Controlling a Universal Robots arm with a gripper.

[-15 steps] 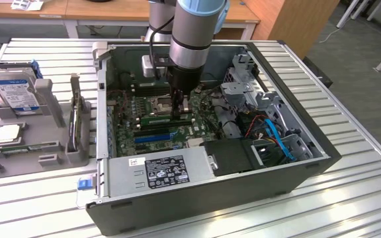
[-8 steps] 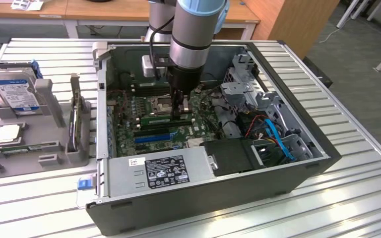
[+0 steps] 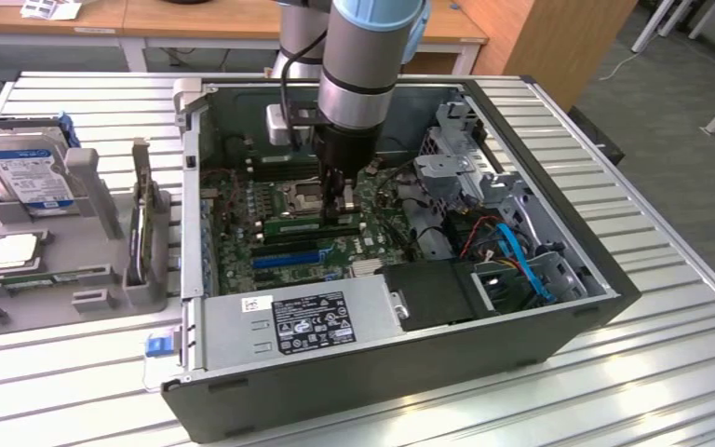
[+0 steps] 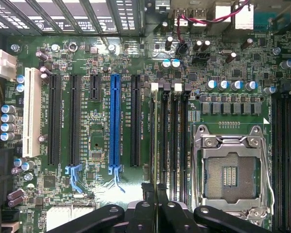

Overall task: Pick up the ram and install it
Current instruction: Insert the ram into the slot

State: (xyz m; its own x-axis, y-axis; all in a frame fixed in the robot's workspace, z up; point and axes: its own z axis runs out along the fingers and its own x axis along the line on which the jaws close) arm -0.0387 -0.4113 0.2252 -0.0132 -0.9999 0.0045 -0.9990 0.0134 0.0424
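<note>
- The black two-fingered gripper [image 3: 339, 207] on the grey and blue robot arm [image 3: 360, 65] hangs straight down inside the open black computer case [image 3: 395, 382], its fingers [image 4: 148, 196] clenched to a thin gap
- By my judgement they are pinching the ram [image 3: 312, 224], a long, narrow green circuit-board stick, by its upper edge, right of the middle in the exterior view
- The ram stands on edge directly beneath the fingertips, not off to either side; its long axis runs across the exterior view, left to right, level with the board
- That axis lies parallel with the black memory slots [image 4: 173, 141] just beside the fingers, and the stick sits in line with the one nearest the expansion slots; whether it is seated or only resting above the slot, I cannot tell
- Next to that bank lies one empty silver CPU socket [image 4: 231, 177] on the green motherboard [image 3: 236, 207]
- Counted: one arm, one gripper, one ram in the grip, at least three memory slots in this bank, one blue expansion slot [image 4: 115, 121], one white expansion slot [image 4: 31, 114]
- Well apart, on the exterior view's left, a grey tray [image 3: 85, 247] carries one blue-labelled silver hard drive [image 3: 25, 172] and one square silver CPU chip [image 3: 10, 251]
</note>
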